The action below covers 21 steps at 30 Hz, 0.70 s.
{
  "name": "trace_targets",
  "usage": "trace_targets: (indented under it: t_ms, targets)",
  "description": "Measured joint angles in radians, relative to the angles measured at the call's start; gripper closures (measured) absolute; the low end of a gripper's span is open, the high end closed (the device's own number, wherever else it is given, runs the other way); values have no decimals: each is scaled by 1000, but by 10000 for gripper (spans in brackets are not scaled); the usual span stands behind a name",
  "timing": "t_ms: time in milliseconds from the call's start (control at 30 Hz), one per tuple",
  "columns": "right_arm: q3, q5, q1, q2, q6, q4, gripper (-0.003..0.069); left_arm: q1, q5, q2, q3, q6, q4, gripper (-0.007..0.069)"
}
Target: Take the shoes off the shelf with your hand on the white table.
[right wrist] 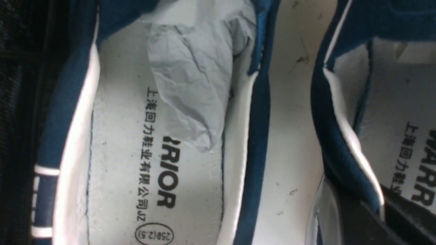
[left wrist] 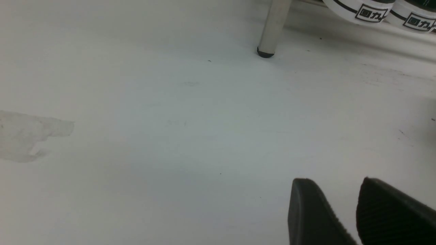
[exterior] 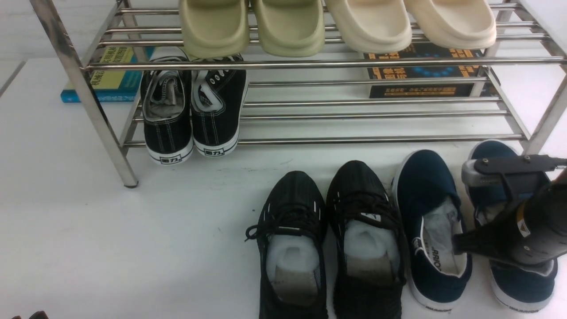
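Right claw (exterior: 474, 243): one finger hidden, probably inside shoe (exterior: 525, 285).

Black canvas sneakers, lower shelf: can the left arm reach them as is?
Probably yes. The left gripper hangs open over the table, and the sneakers' heels face it at the shelf's front edge, only table between.

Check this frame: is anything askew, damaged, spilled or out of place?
Nothing is spilled or damaged. Oddities: two books lie by the chrome shoe rack, a yellow-and-blue book at its left end and a black book at its right. A grey scuff patch marks the white table. The navy slip-on shoes stand upright, side by side.
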Motion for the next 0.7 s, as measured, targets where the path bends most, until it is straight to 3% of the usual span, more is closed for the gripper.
trace_targets:
  t_ms: [333,700]
  targets:
    - [-1,-40,-1,1,-60,69,537,0,0,0,0,0,0,382]
    - [-6,-38,-1,-51,-72,63,321,0,0,0,0,0,0,382]
